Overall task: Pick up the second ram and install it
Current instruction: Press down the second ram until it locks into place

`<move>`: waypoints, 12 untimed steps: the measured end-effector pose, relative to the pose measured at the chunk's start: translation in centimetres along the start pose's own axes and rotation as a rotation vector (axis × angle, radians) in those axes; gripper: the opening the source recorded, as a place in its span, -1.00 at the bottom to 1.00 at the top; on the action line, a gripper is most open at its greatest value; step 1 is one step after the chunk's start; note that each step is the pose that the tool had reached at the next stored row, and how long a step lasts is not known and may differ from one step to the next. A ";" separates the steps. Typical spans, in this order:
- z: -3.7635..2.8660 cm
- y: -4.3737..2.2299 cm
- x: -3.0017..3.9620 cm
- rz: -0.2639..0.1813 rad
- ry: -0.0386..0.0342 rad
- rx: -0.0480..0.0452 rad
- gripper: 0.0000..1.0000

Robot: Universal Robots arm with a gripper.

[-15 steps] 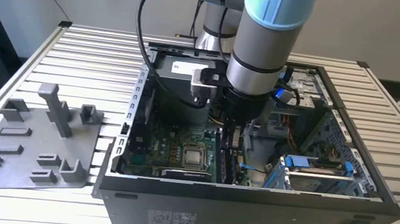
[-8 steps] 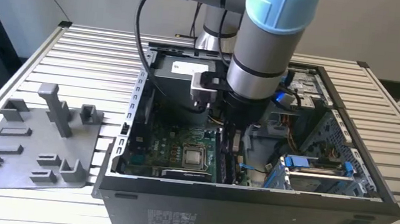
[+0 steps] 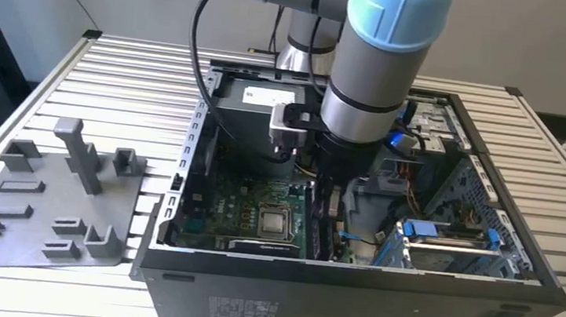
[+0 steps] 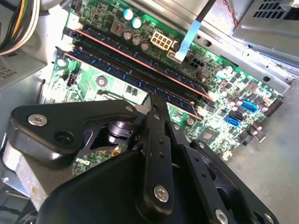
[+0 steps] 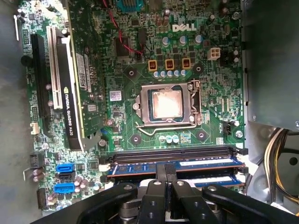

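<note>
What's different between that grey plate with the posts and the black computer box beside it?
The grey plate is pale and flat with upright posts; the computer case is black, a deep open box. The plate is low; the case stands far taller. Both rest on the slatted table.

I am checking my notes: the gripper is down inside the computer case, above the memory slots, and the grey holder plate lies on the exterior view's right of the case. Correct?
Not quite: the exterior view shows the grey holder plate on its left of the computer case. The gripper is indeed above the memory slots.
</note>
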State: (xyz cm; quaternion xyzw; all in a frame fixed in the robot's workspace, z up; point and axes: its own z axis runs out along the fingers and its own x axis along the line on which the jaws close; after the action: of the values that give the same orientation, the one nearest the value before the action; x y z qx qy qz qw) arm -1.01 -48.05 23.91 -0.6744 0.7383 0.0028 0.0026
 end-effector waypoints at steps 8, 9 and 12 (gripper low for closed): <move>1.43 0.00 0.01 0.000 0.0006 -0.0002 -0.79; 1.58 0.00 0.02 0.000 0.0016 -0.0004 -0.79; 2.00 0.00 0.02 0.000 0.0012 -0.0003 -0.79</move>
State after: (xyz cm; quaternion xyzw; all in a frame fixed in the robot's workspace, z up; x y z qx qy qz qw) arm -1.02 -48.05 21.91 -0.6744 0.7384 0.0025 0.0021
